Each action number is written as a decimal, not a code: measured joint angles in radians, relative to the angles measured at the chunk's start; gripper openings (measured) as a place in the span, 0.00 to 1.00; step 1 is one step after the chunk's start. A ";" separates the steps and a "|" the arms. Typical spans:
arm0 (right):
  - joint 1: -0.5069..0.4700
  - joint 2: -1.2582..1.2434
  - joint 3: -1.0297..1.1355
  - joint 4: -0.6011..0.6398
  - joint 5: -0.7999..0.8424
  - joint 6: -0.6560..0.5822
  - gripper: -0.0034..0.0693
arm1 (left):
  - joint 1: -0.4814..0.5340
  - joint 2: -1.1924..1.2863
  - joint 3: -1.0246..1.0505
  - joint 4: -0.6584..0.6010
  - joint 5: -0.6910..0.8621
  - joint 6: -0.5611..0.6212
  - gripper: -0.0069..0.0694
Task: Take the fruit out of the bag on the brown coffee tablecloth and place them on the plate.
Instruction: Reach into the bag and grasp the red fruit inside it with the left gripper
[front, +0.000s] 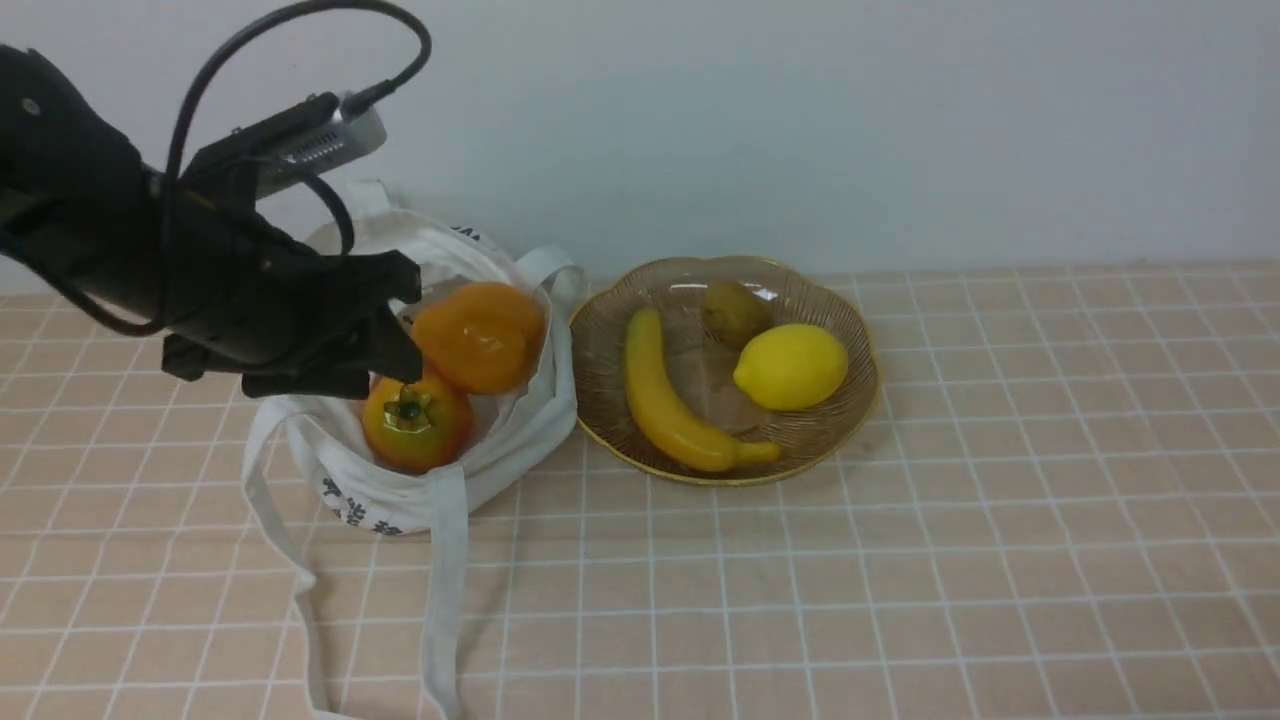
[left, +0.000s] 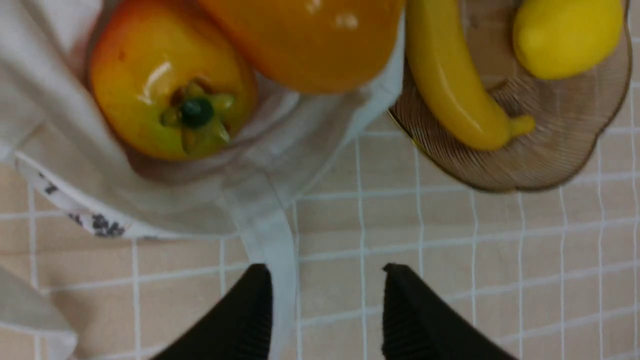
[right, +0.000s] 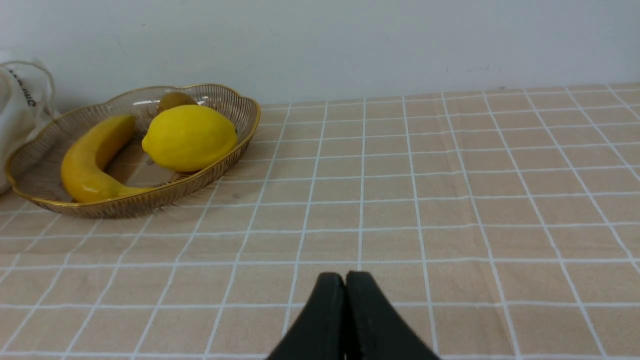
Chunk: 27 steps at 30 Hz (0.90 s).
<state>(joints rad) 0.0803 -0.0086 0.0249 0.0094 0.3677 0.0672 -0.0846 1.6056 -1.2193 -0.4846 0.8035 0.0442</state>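
The white bag (front: 400, 500) lies open on the checked tablecloth (front: 900, 580). In it are the plain orange fruit (front: 480, 335) and the red-orange fruit (front: 418, 425) with a green calyx. My left gripper (front: 405, 325) hovers just left of and above them, open and empty. In the left wrist view both fruits (left: 165, 85) (left: 310, 40) lie beyond the open gripper (left: 327, 280), and a bag strap (left: 270, 240) runs past one finger. The amber plate (front: 830, 430) stands right of the bag. My right gripper (right: 345, 282) is shut and empty, low over the cloth.
The plate holds a banana (front: 665, 400), a lemon (front: 790, 365) and a small brown-green fruit (front: 735, 312). The bag's long straps (front: 440, 600) trail toward the front edge. A pale wall runs behind the table.
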 joint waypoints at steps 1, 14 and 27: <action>0.000 0.000 0.000 0.000 0.000 0.000 0.03 | 0.000 0.003 0.000 0.000 -0.008 0.000 0.55; 0.000 0.000 0.000 0.000 0.000 0.000 0.03 | 0.000 0.159 -0.003 -0.340 -0.368 -0.149 0.89; 0.000 0.000 0.000 0.000 0.000 0.000 0.03 | 0.000 0.282 -0.008 -0.521 -0.394 -0.149 0.84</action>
<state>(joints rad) 0.0803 -0.0086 0.0249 0.0094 0.3677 0.0672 -0.0846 1.8876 -1.2277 -1.0058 0.4094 -0.1047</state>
